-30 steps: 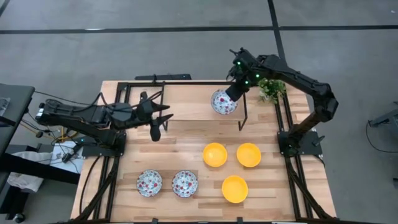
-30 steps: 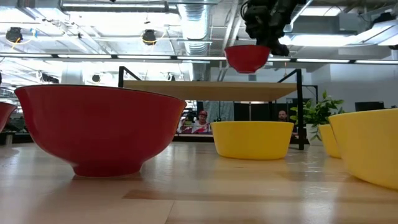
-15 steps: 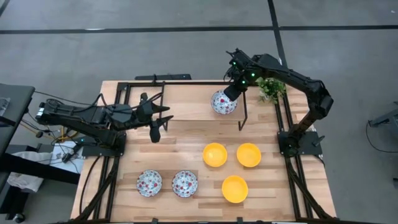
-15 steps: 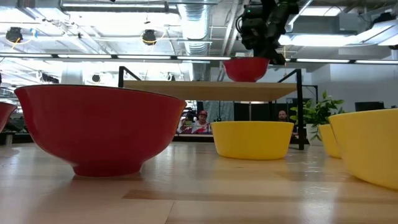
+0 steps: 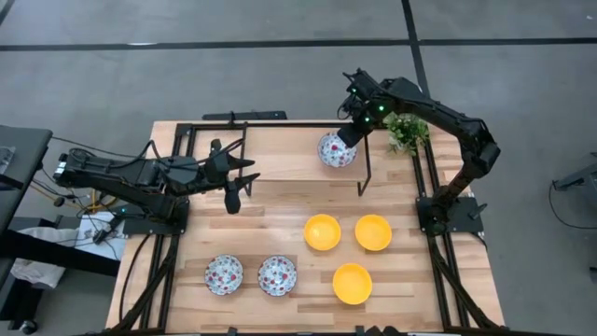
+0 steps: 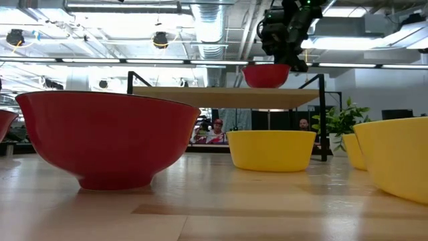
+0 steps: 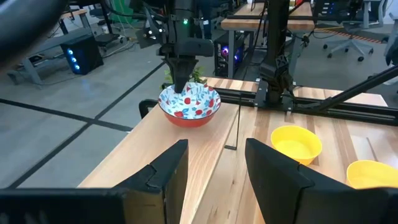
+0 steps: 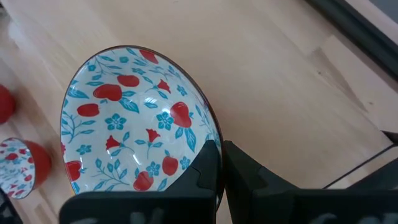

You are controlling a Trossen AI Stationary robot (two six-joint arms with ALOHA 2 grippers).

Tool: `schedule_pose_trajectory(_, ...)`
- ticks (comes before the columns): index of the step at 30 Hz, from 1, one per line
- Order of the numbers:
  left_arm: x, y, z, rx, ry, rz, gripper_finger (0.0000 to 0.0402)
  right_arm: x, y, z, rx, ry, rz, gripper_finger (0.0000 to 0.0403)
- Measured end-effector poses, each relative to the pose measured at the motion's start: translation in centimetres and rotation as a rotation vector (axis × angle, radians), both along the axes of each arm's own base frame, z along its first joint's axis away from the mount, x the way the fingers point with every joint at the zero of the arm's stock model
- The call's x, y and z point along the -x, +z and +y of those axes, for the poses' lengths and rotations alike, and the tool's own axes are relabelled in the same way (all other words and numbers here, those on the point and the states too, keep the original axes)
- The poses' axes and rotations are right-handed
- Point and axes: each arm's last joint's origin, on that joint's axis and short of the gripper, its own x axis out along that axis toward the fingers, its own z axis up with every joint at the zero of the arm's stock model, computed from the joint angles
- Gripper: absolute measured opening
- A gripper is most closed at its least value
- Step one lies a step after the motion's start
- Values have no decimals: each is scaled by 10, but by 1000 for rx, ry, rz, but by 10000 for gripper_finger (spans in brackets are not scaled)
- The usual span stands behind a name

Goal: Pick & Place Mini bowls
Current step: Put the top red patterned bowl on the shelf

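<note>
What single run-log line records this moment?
right gripper: shut on floral bowl rim, over raised shelf | left gripper: open, empty | table: two floral, three yellow bowls

Right gripper (image 8: pixel 219 163) pinches the rim of a floral mini bowl (image 8: pixel 134 118), one finger (image 8: pixel 205 171) inside the rim, the other outside, jaws closed tight on the wall; bowl interior is white with red flowers and blue leaves, thin dark-red edge showing; light wooden surface (image 8: pixel 273 68) lies beneath; two more red-and-floral bowls (image 8: pixel 18 163) sit blurred, far lower down, at the frame edge; a dark frame bar (image 8: pixel 367 22) crosses one corner.
</note>
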Motion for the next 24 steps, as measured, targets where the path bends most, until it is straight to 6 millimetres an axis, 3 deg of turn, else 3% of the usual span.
schedule_pose_trajectory(24, 0, 0, 0, 1, -1, -3, 159, -5, 0, 2, 16, 18, -20, 0)
